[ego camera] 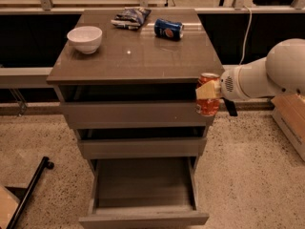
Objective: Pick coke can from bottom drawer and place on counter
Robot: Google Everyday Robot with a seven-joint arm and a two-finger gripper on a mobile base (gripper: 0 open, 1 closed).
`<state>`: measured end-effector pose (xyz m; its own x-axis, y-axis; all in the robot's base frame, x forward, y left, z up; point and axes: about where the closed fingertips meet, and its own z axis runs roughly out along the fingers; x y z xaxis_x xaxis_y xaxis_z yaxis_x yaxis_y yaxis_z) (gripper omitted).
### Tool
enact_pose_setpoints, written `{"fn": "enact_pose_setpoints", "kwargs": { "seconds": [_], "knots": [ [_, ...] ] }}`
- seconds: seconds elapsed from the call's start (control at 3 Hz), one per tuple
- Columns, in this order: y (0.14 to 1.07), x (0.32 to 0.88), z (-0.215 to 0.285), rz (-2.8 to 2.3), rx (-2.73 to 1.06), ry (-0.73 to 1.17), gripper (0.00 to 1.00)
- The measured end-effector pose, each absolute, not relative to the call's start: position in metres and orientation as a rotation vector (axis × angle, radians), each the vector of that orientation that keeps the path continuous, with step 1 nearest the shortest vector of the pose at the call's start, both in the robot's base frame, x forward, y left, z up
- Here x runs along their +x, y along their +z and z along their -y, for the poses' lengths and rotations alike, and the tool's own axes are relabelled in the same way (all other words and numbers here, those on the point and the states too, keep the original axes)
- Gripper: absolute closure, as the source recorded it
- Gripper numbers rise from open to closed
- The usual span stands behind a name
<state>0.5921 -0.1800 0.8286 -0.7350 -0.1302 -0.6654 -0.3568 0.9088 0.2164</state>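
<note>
In the camera view, the coke can (208, 107) is held upright in the gripper (208, 93), whose fingers are closed around the can's upper half; one pale finger pad (204, 92) is seen pressed across its side. The can is carried in the air just off the front right corner of the counter (138, 61), its silver top about level with the counter's front edge, and it is not set down on the slab. The white arm (259, 76) is extended in from the right. The bottom drawer (143, 219) is pulled out, and its grey interior is exposed. On the counter, a white bowl (85, 38) is placed at the left, a blue Pepsi can (168, 28) is laid on its side towards the back, and a dark snack bag (131, 18) is lying beside it.
</note>
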Motion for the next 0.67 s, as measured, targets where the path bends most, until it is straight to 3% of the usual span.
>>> {"fn": "enact_pose_setpoints", "kwargs": {
  "seconds": [0.67],
  "knots": [
    [0.872,0.619,0.150,-2.272,-0.523,0.447,1.00]
  ]
}}
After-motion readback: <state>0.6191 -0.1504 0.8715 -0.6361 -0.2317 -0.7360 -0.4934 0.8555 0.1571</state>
